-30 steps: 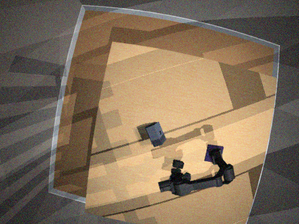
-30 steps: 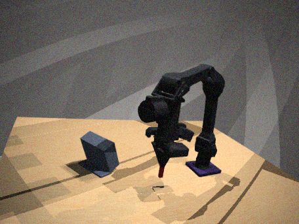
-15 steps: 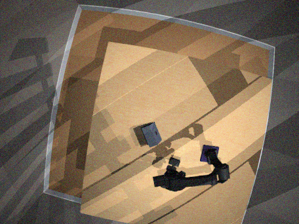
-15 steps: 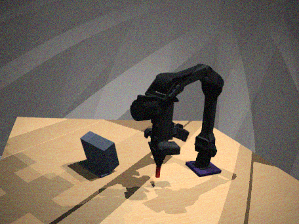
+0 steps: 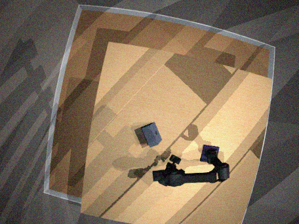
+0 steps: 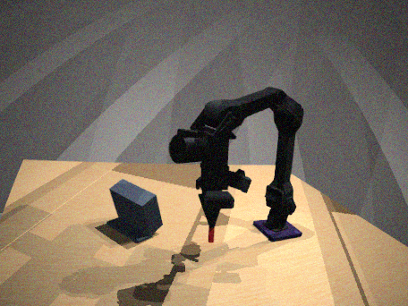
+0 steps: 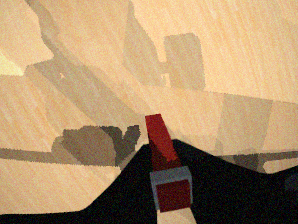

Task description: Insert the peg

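A slim red peg (image 6: pixel 211 235) (image 7: pixel 159 131) points straight down from my gripper (image 6: pixel 212 225) (image 7: pixel 160 148), which is shut on it. The lower end sticks out below the fingertips and hangs above the table. In the wrist view the peg's sides look flat, and a grey squared band (image 7: pixel 171 176) surrounds its near end. The blue-grey block with the sloped panel (image 5: pixel 151 134) (image 6: pixel 136 210) stands apart, left of my gripper in the exterior view. Its small dark hole (image 5: pixel 156 133) shows in the top view. The hole's shape is too small to tell. The block is outside the wrist view.
The arm's purple base (image 5: pixel 206 154) (image 6: pixel 277 233) stands right of the gripper in the top and exterior views. The wooden table (image 5: pixel 141 98) (image 6: pixel 268 277) carries many angular shadows, including the arm's own shadow. The arm arches high between base and gripper.
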{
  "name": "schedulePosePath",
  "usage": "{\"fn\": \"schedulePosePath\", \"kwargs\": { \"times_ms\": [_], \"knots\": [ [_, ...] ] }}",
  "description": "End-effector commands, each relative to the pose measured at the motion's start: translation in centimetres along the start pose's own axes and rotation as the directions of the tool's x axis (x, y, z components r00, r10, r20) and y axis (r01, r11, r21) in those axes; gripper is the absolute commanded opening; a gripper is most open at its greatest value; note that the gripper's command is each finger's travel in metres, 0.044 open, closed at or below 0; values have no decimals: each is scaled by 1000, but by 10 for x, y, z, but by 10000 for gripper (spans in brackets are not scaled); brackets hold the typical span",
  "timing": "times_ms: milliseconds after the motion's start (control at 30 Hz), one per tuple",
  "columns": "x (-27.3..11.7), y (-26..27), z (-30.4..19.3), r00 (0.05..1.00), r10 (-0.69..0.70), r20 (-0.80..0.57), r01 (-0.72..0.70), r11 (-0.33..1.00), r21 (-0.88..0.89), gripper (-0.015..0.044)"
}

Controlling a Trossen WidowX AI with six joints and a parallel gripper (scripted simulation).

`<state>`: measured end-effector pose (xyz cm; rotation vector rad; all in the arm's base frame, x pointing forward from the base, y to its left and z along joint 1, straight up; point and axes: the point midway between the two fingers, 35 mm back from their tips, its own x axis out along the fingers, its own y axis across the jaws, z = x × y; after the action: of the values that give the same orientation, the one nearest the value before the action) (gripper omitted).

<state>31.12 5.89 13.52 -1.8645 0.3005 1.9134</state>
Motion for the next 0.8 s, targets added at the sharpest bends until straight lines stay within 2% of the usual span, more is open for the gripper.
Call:
{"fn": "schedulePosePath", "kwargs": {
  "times_ms": [0,767],
  "knots": [
    [2,3,-2,1000,-17,11,16,999,42,0],
    [4,22,-17,994,-107,32,96,966,241,0]
  ]
}}
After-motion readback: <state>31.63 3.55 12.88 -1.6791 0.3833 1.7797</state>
